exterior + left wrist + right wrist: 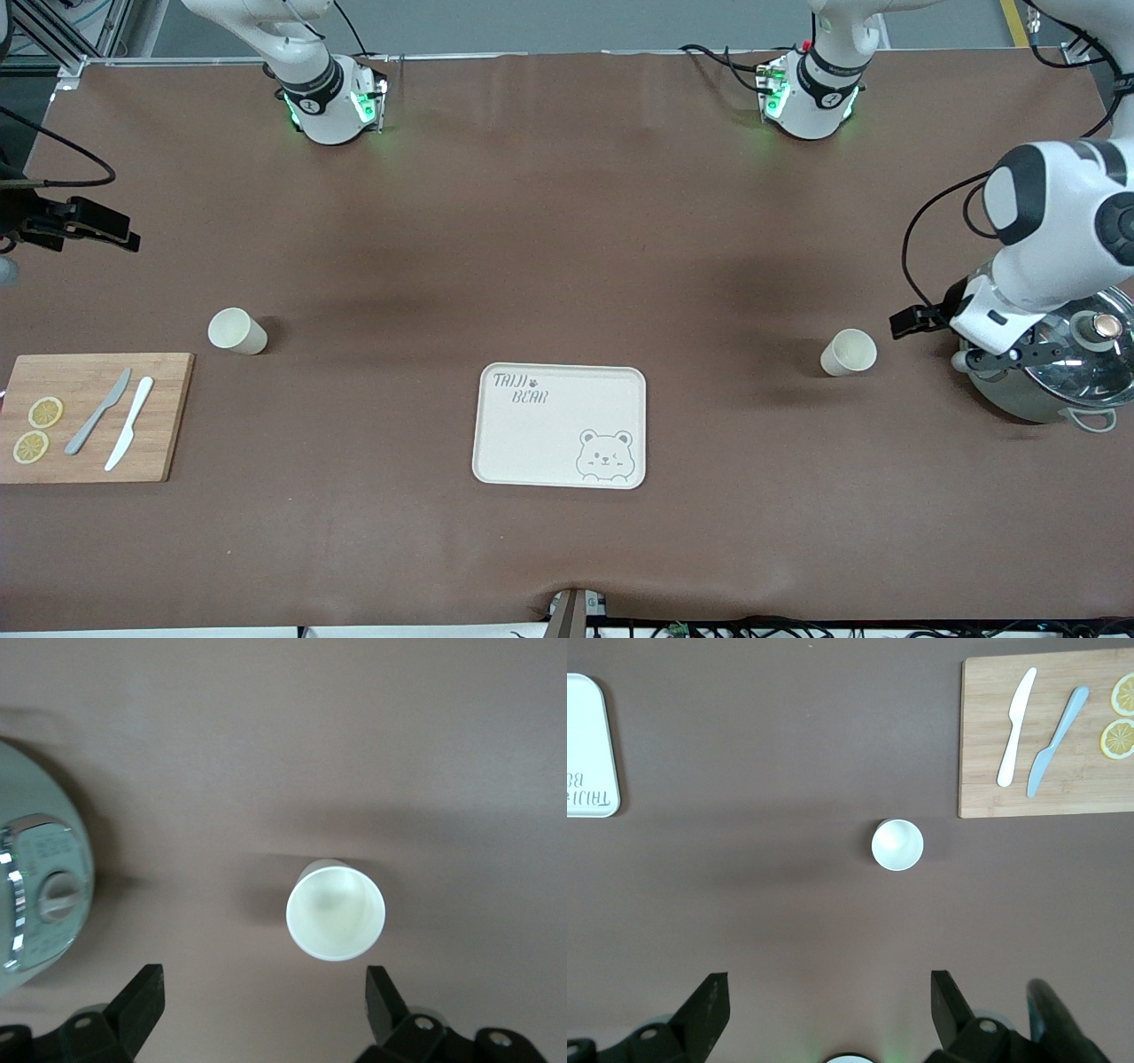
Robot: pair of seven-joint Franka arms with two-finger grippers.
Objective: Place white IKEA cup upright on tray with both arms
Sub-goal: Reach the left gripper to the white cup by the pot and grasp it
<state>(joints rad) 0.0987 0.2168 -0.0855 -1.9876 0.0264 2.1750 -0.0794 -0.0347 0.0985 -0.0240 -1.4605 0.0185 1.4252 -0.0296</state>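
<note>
Two white cups stand upright on the brown table. One cup [849, 352] is toward the left arm's end; my left gripper [1010, 356] hangs open between it and a pot. In the left wrist view that cup [336, 912] shows its open mouth just past my open, empty left gripper [264, 979]. The other cup [236, 330] is toward the right arm's end. In the right wrist view it [897, 844] lies well below my open, empty right gripper [830, 985], which is held high and shows at the left edge of the front view. The cream tray [560, 425] lies empty between the cups, nearer the front camera.
A steel pot with a glass lid [1063, 363] stands by the left gripper. A wooden cutting board [93, 416] with two knives and lemon slices lies near the right arm's cup. The dark right gripper with its cables [71, 221] hangs at that table edge.
</note>
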